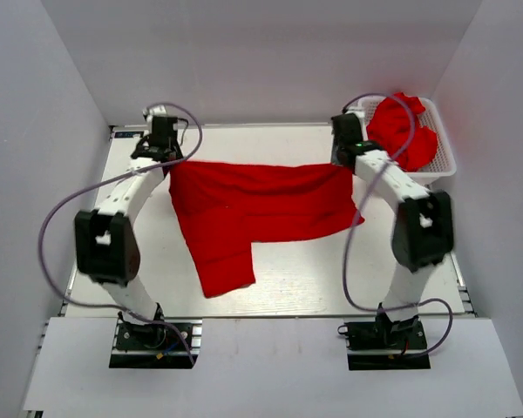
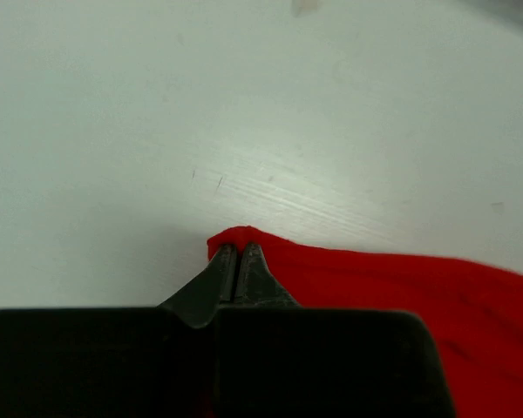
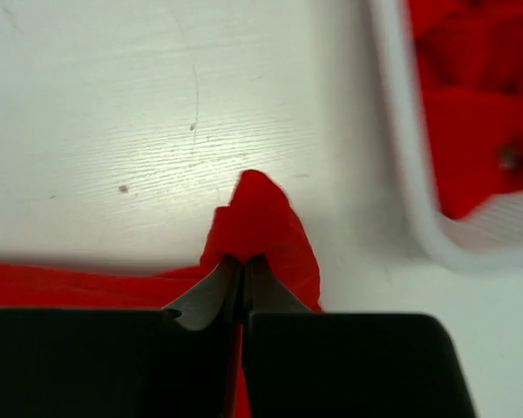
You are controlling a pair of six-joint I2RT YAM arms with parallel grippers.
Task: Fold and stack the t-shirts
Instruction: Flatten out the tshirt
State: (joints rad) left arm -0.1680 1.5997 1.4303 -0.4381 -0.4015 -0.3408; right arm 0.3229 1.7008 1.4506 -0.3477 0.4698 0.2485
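A red t-shirt (image 1: 253,209) lies spread across the middle of the table, one part trailing toward the near left. My left gripper (image 1: 167,159) is shut on its far left corner, with red cloth (image 2: 235,235) pinched at the fingertips. My right gripper (image 1: 342,162) is shut on its far right corner, where a bunch of cloth (image 3: 257,222) pokes out past the tips. More red t-shirts (image 1: 401,131) are piled in the white basket (image 1: 444,170) at the far right; they also show in the right wrist view (image 3: 479,104).
The white basket rim (image 3: 401,165) is close to the right of my right gripper. Grey walls close in the table on the left, back and right. The white tabletop (image 1: 314,274) lies in front of the shirt.
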